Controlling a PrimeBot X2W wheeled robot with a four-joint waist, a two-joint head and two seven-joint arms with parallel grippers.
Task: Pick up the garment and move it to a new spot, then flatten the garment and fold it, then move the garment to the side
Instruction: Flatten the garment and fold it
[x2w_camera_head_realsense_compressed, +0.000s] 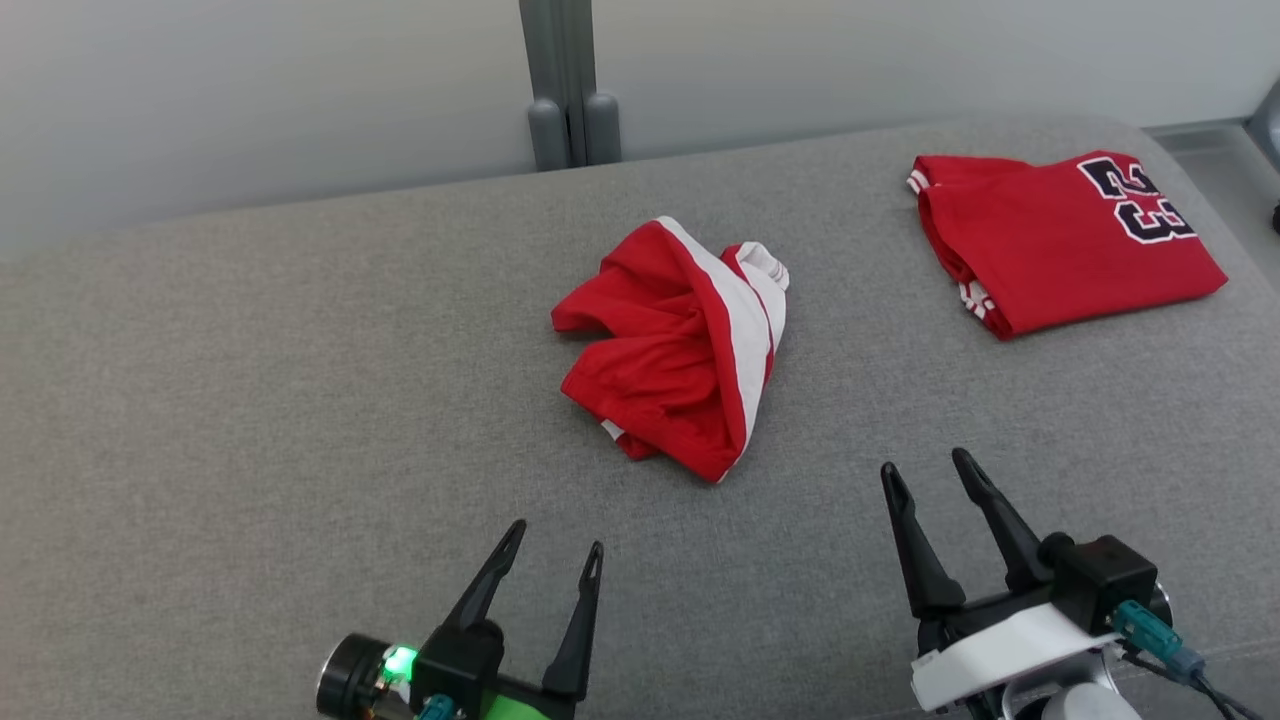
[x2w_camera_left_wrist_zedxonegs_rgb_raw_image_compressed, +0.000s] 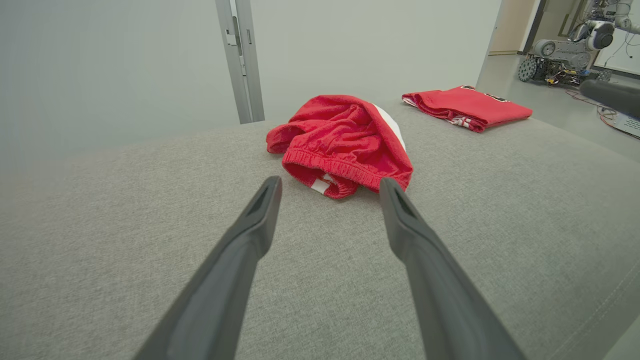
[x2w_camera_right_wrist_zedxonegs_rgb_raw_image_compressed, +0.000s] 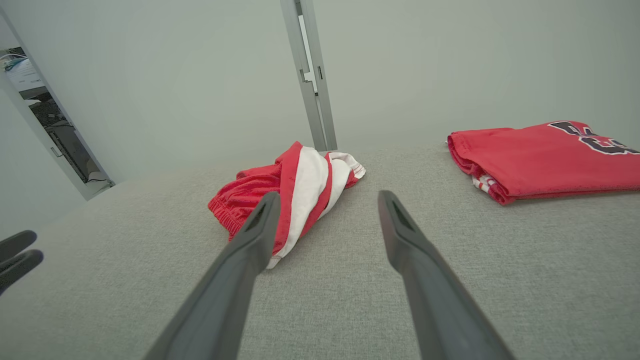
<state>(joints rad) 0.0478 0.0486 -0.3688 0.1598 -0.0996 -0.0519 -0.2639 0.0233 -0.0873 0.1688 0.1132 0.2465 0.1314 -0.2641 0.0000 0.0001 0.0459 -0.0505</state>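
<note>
- Head view: crumpled red-and-white fabric shorts (x2w_camera_head_realsense_compressed: 680, 350) lie near the middle of the grey fabric-covered surface (x2w_camera_head_realsense_compressed: 250, 400), a bit toward its far edge. Nothing is touching them.
- Folded red jersey with dark numerals (x2w_camera_head_realsense_compressed: 1060, 240) sits at the far right corner, well apart from the shorts. Not the target as I read it, so leave it alone.
- Step in hand looks like the first pick, not yet begun.
- Suggest the left gripper (x2w_camera_head_realsense_compressed: 557, 538) goes for the elastic waistband facing it and the right gripper (x2w_camera_head_realsense_compressed: 925, 463) for the white-striped side. Pinch one layer edge, not the whole bunch, or the shorts likely lift as a wad and flatten badly.
- Keep the set-down spot away from the jersey.
- Pose: both arms are low at the near edge, with fingers pointing at the far edge. The right one is further forward, the left one nearer the shorts.
- Both claws are spread wide with nothing between the fingers.
</note>
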